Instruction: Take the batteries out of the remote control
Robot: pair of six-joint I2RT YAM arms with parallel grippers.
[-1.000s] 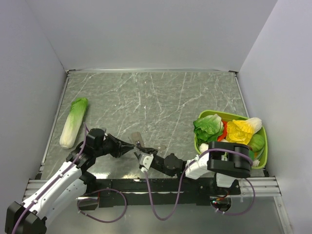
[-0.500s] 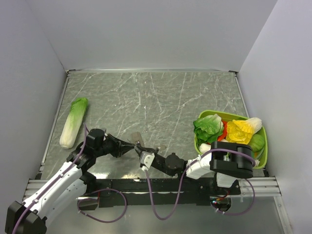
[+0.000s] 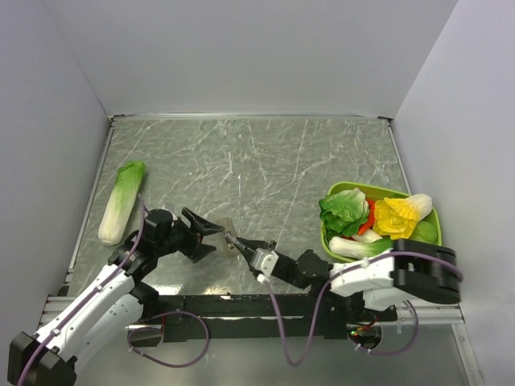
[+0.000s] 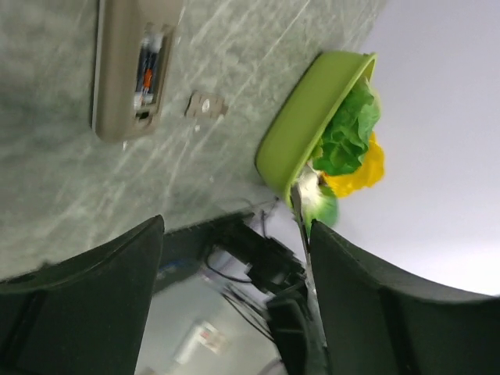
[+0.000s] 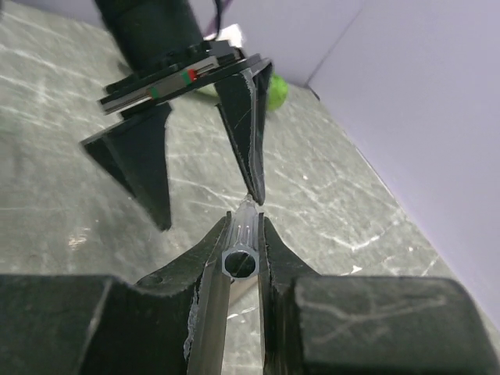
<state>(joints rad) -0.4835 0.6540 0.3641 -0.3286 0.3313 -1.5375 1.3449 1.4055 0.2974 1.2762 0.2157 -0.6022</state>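
Note:
The remote control lies on the marble table with its grey-tan back up. Its recess is uncovered, and the batteries show inside as dark bits with an orange mark. From above the remote control is a small tan patch, partly under the left finger. My left gripper stands open just near of it, nothing between its fingers. My right gripper is shut on a small clear hollow hexagonal tube, whose tip touches one left finger.
A small grey square piece lies on the table beside the remote. A green basket of toy vegetables stands at the right. A long pale-green cabbage lies at the left. Grey walls enclose the table on three sides.
My left gripper has gone from shut to open, its fingers spreading beside the right gripper's tip. The right gripper closed and stays shut. The right arm's base link swung to the right.

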